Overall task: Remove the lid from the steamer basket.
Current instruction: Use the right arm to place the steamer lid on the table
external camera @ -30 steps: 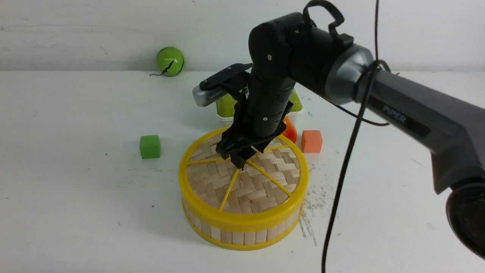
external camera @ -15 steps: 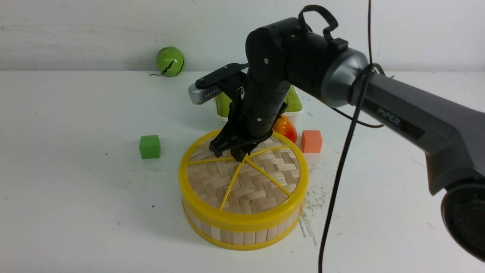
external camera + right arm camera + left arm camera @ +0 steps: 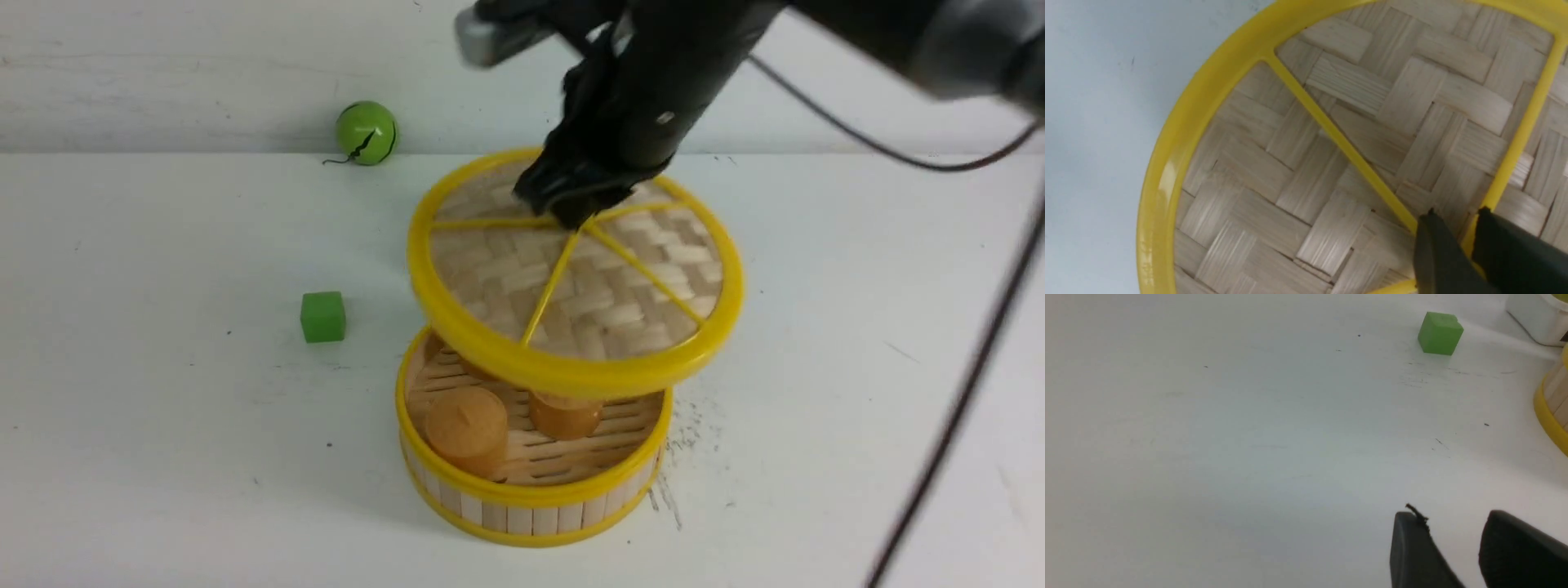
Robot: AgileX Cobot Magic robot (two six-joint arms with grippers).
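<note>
From the front, the right claw (image 3: pixel 571 214) is clamped on the hub of the lid (image 3: pixel 571 318). The lid hangs tilted in the air above the open steamer basket (image 3: pixel 531 498), which stands on the tabletop (image 3: pixel 163 408) with three brown round pieces (image 3: pixel 467 425) inside.

From the left wrist, the left claw (image 3: pixel 1451 522) stands slightly apart and empty over the tabletop, well away from a green cube (image 3: pixel 1440 333).

From the right wrist, the fingers (image 3: pixel 1437 253) pinch a yellow spoke where it meets the hub.

Bright diffuse light, soft shadow beside steamer basket (image 3: pixel 531 514). Right arm (image 3: pixel 653 90) motion-blurred in front view. Faint sheen on lid (image 3: pixel 1161 183) rim.
</note>
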